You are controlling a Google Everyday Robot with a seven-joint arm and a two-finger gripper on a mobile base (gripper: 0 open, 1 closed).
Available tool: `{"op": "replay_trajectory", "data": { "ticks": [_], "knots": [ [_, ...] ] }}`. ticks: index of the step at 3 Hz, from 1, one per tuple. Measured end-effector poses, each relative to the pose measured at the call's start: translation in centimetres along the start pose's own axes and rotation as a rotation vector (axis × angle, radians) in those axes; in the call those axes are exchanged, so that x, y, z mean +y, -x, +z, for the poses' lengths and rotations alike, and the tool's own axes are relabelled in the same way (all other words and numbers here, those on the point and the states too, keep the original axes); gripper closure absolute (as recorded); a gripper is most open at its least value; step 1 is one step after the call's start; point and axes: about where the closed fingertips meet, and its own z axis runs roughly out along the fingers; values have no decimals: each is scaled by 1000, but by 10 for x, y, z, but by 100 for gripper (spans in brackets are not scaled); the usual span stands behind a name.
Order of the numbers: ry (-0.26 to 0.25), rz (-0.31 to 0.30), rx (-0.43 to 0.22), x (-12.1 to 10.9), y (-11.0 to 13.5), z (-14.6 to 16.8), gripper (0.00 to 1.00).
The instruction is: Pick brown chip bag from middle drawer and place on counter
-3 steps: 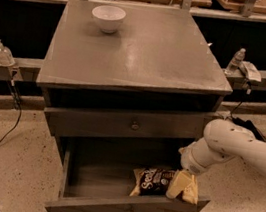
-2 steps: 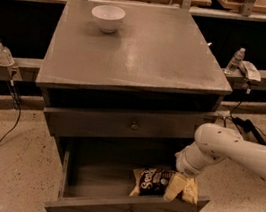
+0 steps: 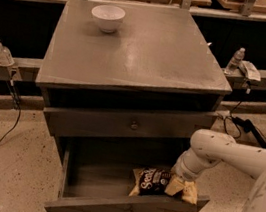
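The brown chip bag [image 3: 152, 180] lies in the right half of the open middle drawer [image 3: 120, 210], its white lettering facing up and its tan ends showing. My white arm reaches in from the right. My gripper [image 3: 177, 181] is down in the drawer at the bag's right end, mostly hidden behind the wrist. The counter [image 3: 146, 59] is the grey cabinet top above.
A white bowl [image 3: 107, 17] stands on the counter's far left. The shallower knobbed drawer [image 3: 133, 125] above is shut. Plastic bottles sit on the side ledges at left [image 3: 2, 53] and right [image 3: 235, 60]. Cables lie on the speckled floor [image 3: 2, 157].
My arm has moved down into the drawer, bringing the gripper onto the right end of the chip bag. The bag has stayed in place.
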Motion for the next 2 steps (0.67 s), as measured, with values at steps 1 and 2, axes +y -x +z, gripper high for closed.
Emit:
{"op": "replay_trajectory", "data": {
  "ticks": [1,2],
  "knots": [
    [-18,-34,-35,-7,14,-10,73],
    [-39,-54,-78,-10,25,-24,95]
  ]
}}
